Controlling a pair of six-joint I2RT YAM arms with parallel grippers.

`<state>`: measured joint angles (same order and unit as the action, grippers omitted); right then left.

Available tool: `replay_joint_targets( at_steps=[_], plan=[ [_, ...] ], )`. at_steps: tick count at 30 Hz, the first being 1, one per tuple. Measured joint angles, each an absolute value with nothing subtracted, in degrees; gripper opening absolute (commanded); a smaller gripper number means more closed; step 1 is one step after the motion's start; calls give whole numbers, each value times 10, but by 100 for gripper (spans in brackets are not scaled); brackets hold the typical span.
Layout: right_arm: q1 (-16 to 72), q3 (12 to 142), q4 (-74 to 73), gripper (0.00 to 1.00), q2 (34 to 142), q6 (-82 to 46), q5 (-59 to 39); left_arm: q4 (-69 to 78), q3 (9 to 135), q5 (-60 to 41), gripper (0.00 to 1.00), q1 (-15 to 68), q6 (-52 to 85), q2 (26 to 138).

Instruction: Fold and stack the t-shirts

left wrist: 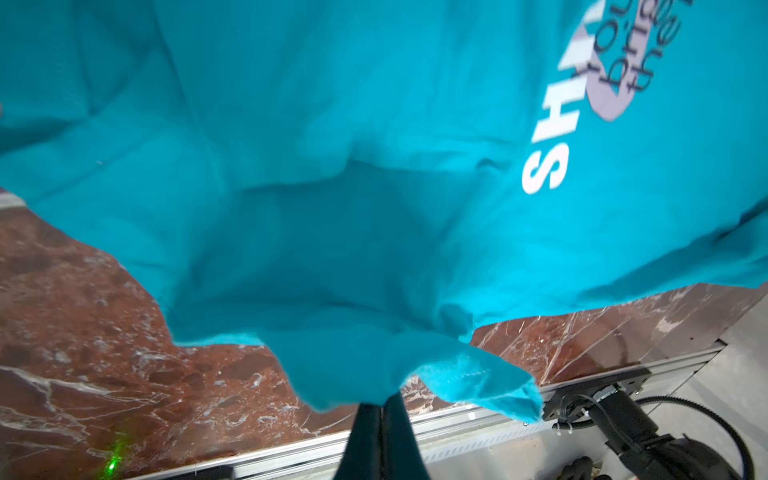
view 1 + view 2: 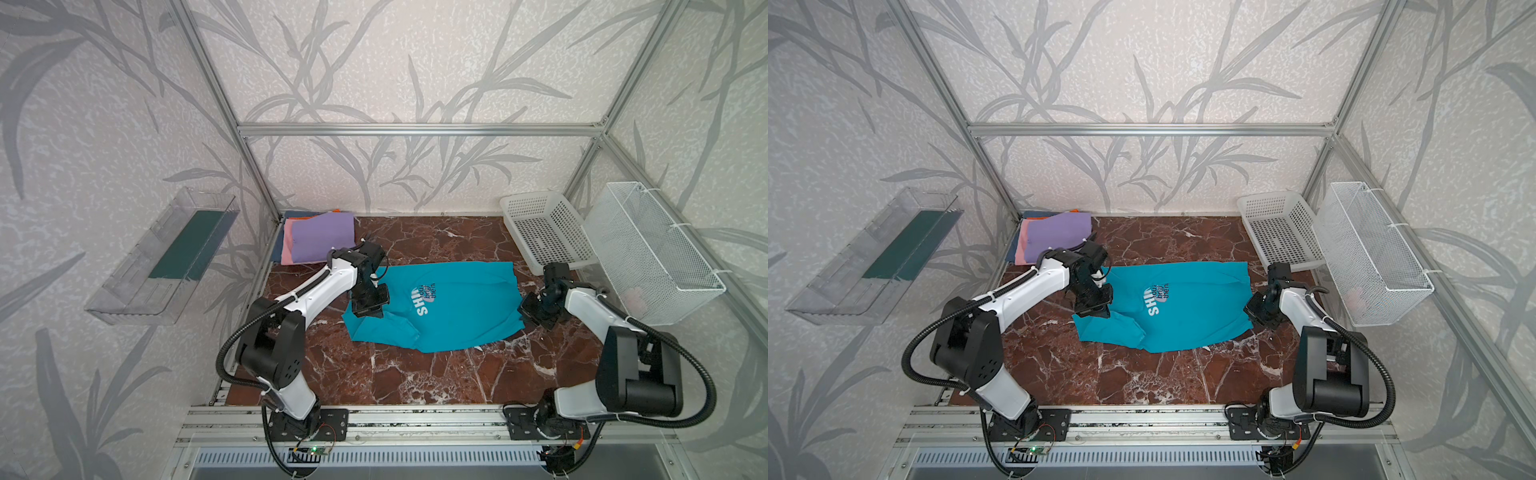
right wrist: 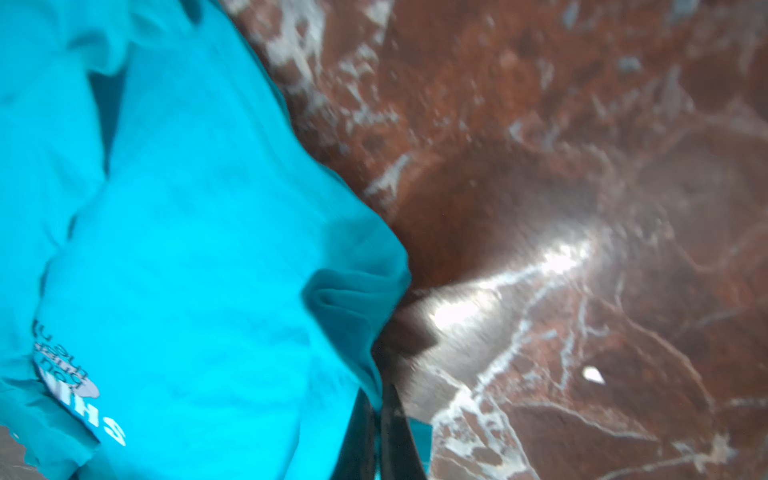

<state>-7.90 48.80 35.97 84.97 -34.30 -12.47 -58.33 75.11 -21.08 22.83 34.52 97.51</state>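
Observation:
A teal t-shirt [image 2: 457, 307] [image 2: 1192, 311] with white "SHINE" lettering lies partly folded in the middle of the marble table. My left gripper [image 2: 368, 309] [image 1: 382, 405] is shut on its left edge; the cloth [image 1: 374, 249] bunches up from the closed jaws. My right gripper [image 2: 525, 313] [image 3: 380, 399] is shut on the shirt's right edge, with teal fabric [image 3: 187, 270] pinched between the jaws. A stack of folded t-shirts [image 2: 320, 241] [image 2: 1054, 239], lilac on top over pink, orange and dark blue, lies at the back left corner.
A white perforated plastic basket [image 2: 544, 228] [image 2: 1279, 228] stands at the back right. A white wire basket [image 2: 648, 253] hangs on the right wall and a clear tray [image 2: 162, 257] on the left wall. An aluminium rail [image 2: 415, 419] runs along the table's front edge.

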Motion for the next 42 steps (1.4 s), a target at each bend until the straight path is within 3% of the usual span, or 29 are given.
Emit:
replay_joint_targets(
  at_steps=[13,31,36,42],
  plan=[
    [-79,565,317,0,957,-360,-116,-557,883,-154,0,191,338,1052],
    [-79,584,296,0,954,-407,-79,-566,926,-65,0,173,318,1071],
    [-79,584,287,21,954,-422,-79,-563,934,-54,0,170,316,1076],
    [-79,584,272,24,952,-437,-76,-563,968,-36,15,157,314,1119]
  ],
)
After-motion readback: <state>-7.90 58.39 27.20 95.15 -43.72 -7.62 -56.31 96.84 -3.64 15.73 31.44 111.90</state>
